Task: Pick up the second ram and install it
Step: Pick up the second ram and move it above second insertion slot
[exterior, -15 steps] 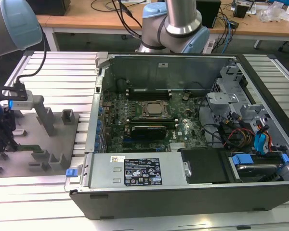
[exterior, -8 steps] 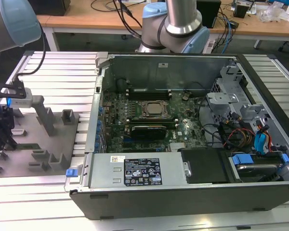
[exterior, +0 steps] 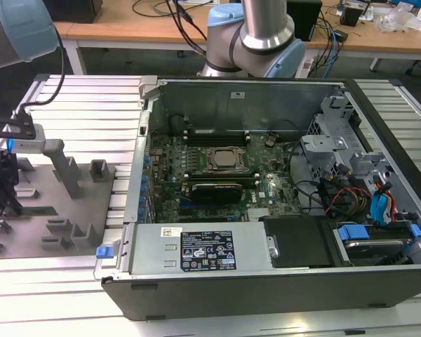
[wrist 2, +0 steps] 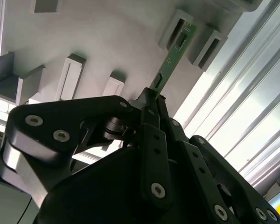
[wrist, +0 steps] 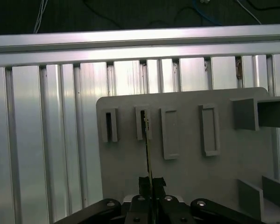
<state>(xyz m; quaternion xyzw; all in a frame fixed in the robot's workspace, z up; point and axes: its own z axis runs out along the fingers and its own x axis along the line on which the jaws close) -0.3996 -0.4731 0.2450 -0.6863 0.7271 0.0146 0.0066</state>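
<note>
- The second ram (wrist 2: 171, 61) is a thin green stick. Its near end is pinched between my fingers, and its far end is free above a slot of the grey fixture plate (wrist 2: 107, 37).
- In the first wrist view the second ram (wrist: 148, 149) shows edge-on, running straight from my gripper (wrist: 149, 183) towards that slot.
- My gripper (wrist 2: 154, 97) is closed on the stick; the jaws meet flat against its two faces.
- In the exterior view I hang over the fixture plate (exterior: 63, 210) at that view's left, well apart from the open computer case (exterior: 266, 298).
- As I judge it, this is the pick-up, with the stick gripped and already clear of its holder.
- The motherboard (exterior: 196, 175) lies exposed inside the case.
- I can make out no writing on the stick. A label (exterior: 207, 256) on the case's power supply carries print that I leave unread.
</note>
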